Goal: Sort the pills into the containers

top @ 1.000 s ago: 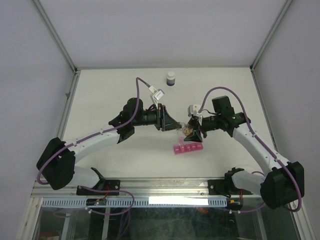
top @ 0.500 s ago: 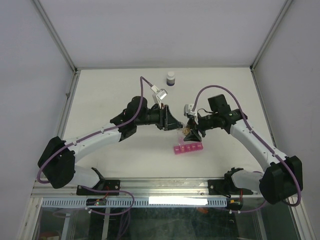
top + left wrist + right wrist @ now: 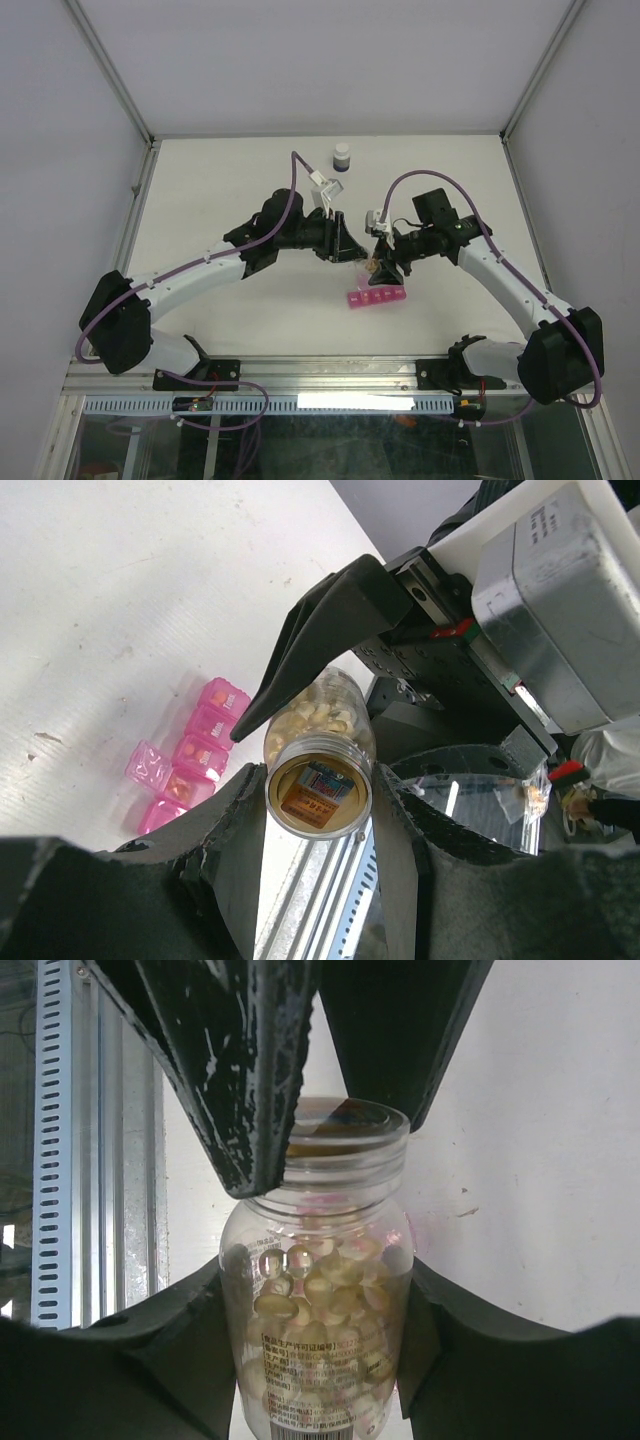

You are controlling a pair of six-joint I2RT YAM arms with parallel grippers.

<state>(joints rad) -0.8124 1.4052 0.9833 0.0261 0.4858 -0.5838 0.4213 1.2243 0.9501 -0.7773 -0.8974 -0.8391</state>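
Note:
The small clear bottle [image 3: 318,1380] lies level above the table, with yellow-orange pills [image 3: 322,1278] showing through it. My right gripper [image 3: 315,1295] is shut on the bottle's body; it also shows in the top view [image 3: 384,264]. My left gripper [image 3: 318,790] is shut on the bottle's clear cap [image 3: 318,785], its fingers [image 3: 240,1080] on both sides of the cap [image 3: 345,1125]. In the top view the left gripper [image 3: 356,254] meets the bottle [image 3: 371,262] from the left. The pink organiser [image 3: 375,298] lies on the table just below, with orange pills in some compartments [image 3: 190,755].
A dark white-capped bottle [image 3: 342,157] stands at the back of the white table [image 3: 230,180]. A metal rail [image 3: 330,372] runs along the near edge. Grey walls close in the back and both sides.
My left gripper has moved slightly down, still holding the bottle's cap end. The right gripper with the bottle has shifted slightly down.

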